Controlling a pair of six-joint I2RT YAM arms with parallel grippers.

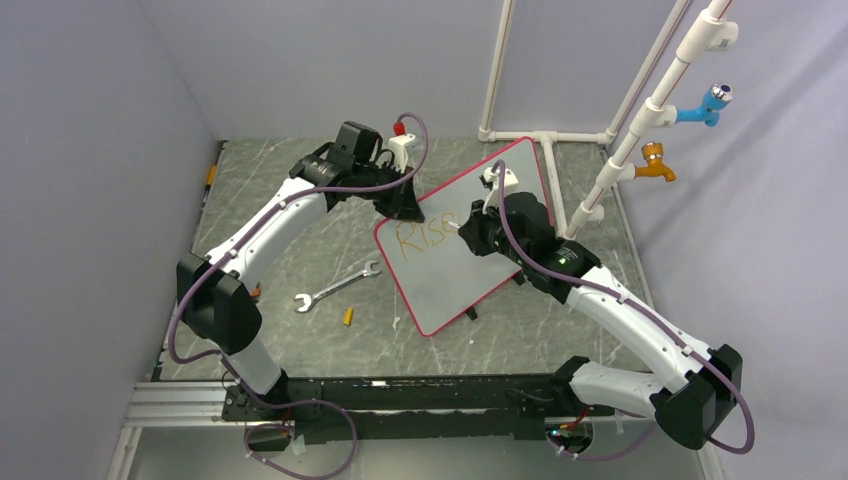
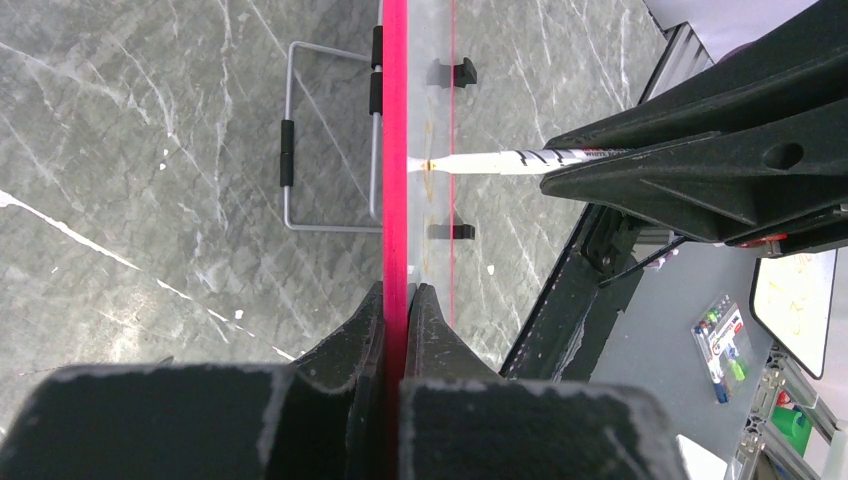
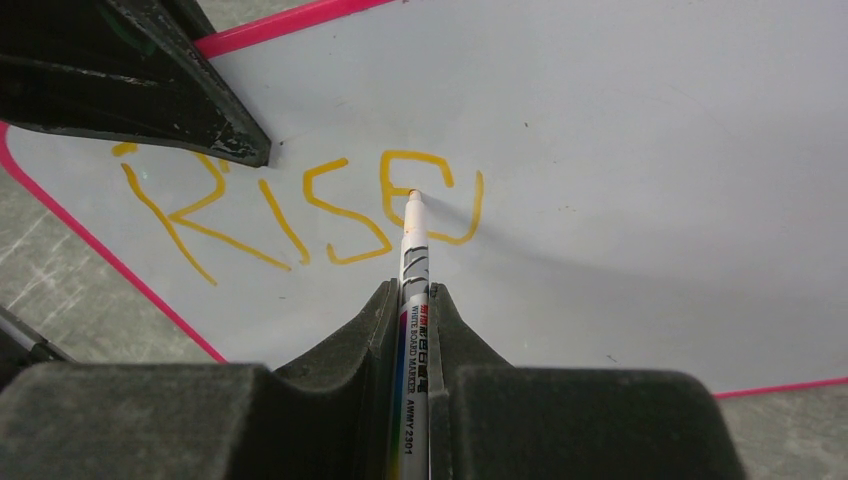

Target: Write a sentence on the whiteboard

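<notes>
Tip of marker [image 3: 413, 250] at the E of the sentence [image 3: 300, 210].
Both clamped: right end effector [image 3: 412, 298] on marker, left end effector [image 2: 398, 298] on whiteboard [image 2: 396, 150] rim; press lightly, hold board steady.

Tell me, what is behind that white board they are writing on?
Behind the whiteboard, the left wrist view shows a thin wire stand with black sleeves and the grey marbled table. From above, the board covers most of the stand.
</notes>
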